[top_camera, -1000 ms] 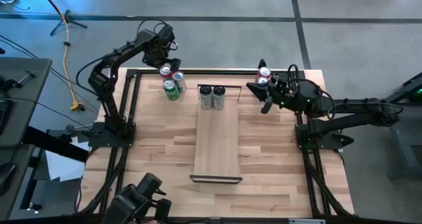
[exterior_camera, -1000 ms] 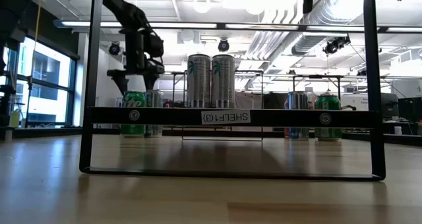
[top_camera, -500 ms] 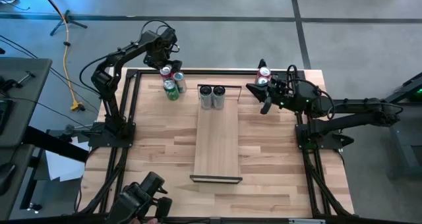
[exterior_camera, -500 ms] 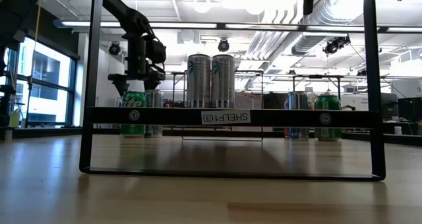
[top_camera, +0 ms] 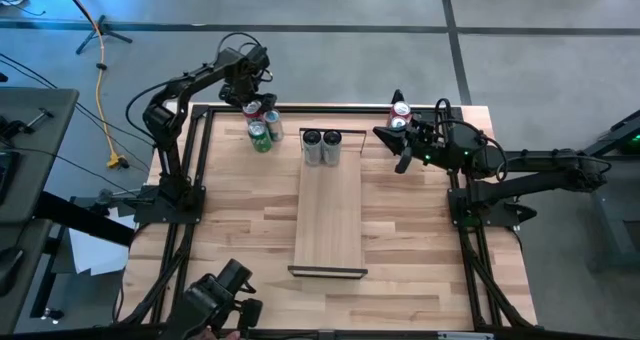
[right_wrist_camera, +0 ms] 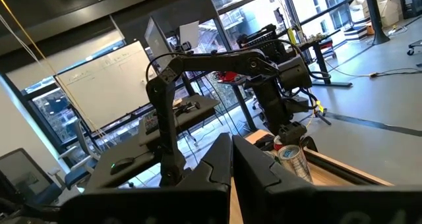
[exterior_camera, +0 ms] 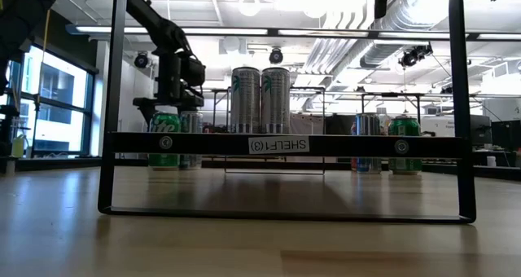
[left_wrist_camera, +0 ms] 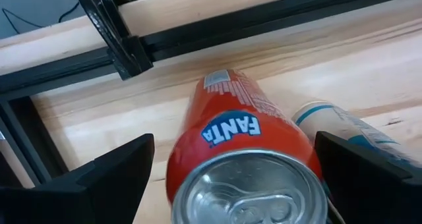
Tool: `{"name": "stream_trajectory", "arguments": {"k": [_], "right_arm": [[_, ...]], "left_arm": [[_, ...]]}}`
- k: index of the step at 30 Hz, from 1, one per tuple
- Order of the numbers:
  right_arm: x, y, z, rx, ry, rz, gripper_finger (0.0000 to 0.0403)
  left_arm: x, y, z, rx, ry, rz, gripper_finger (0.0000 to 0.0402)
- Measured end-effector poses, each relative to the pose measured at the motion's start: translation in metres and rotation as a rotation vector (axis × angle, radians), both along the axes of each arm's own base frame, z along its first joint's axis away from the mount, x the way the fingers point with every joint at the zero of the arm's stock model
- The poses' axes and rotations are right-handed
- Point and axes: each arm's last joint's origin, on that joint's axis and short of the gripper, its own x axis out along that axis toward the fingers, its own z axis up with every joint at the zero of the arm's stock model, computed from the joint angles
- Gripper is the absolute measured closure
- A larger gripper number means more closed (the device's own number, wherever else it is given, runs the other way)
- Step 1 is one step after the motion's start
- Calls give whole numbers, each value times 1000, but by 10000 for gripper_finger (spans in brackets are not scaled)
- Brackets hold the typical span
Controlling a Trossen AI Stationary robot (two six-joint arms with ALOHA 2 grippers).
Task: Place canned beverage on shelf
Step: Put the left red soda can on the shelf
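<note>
An orange-red Fanta can stands upright at the table's far left, beside a silver can and a green can. My left gripper is open above it, pointing down, one finger on each side of the can's top, apart from it. The pale wooden shelf lies along the table's middle, with two tall silver cans standing on its far end. My right gripper is shut and empty at the far right, beside silver-topped cans.
The dark metal frame rail runs along the table's far edge just behind the Fanta can. In the low view the shelf's near end frame stands in front. The table's near half has bare wood on both sides of the shelf.
My left gripper has come down over the cans at the far left, closer to their tops. The cans and my right gripper have kept still.
</note>
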Motion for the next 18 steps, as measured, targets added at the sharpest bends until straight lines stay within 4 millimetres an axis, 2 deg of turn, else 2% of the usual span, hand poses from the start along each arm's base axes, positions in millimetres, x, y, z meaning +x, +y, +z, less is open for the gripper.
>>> {"name": "stream_trajectory", "arguments": {"k": [9, 18], "right_arm": [[0, 0, 0, -7, 3, -1, 402], [0, 0, 0, -7, 3, -1, 402]], "left_arm": [[0, 0, 0, -3, 0, 16, 39], [0, 0, 0, -2, 1, 16, 128]]}}
